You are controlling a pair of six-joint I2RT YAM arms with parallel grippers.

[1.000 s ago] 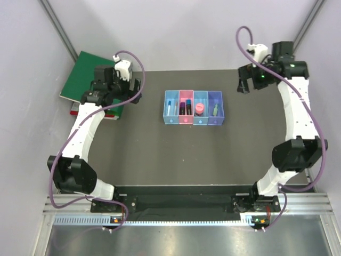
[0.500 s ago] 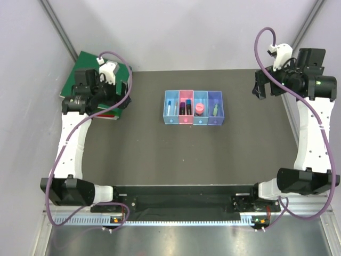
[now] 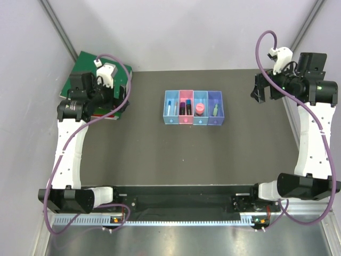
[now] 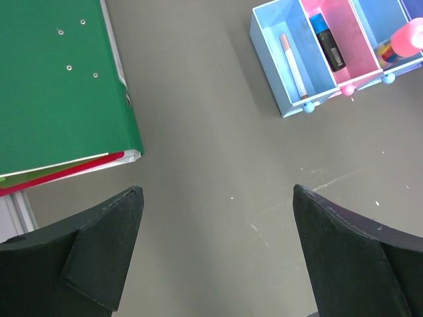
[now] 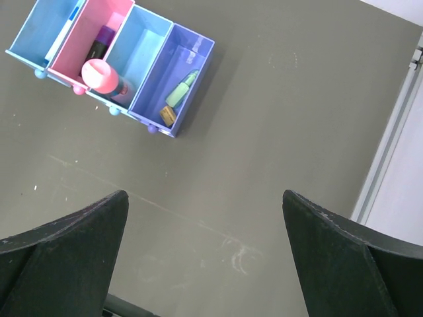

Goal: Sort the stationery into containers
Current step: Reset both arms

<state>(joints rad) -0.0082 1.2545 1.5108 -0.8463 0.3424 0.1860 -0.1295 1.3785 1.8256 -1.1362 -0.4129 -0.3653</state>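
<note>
Toward the far middle of the dark mat (image 3: 176, 154) sits the joined row of four bins (image 3: 193, 123). The row runs left to right, with bare mat on every side. The widest open stretch lies between its near wall and the arm bases.

The left-end blue bin (image 4: 272, 45) holds a white pen (image 4: 292, 66) lying lengthwise. The pink bin (image 4: 353, 33) beside it holds a black-blue marker (image 4: 327, 43). A pink-red tube (image 5: 102, 74) stands in the third, light-blue bin (image 5: 149, 46). The purple bin (image 5: 195, 56) at the right end holds a green piece (image 5: 180, 89) and, at its near end, a small brownish piece (image 5: 167, 115).

Green binders (image 3: 79, 68) are stacked at the far left corner by the wall, their right edge well apart from the bins. The left gripper (image 4: 216, 198) hangs above the mat just right of that edge. Its fingers (image 4: 99, 254) are spread wide with nothing between them.

The right gripper (image 5: 205, 198) hangs high near the far right edge of the mat, well right of the bins. Its fingers (image 5: 344, 257) are also wide apart and hold nothing. A pale metal rail (image 5: 390, 145) runs along the mat's right edge, close beside this gripper. Bare mat lies between each gripper and the row.
</note>
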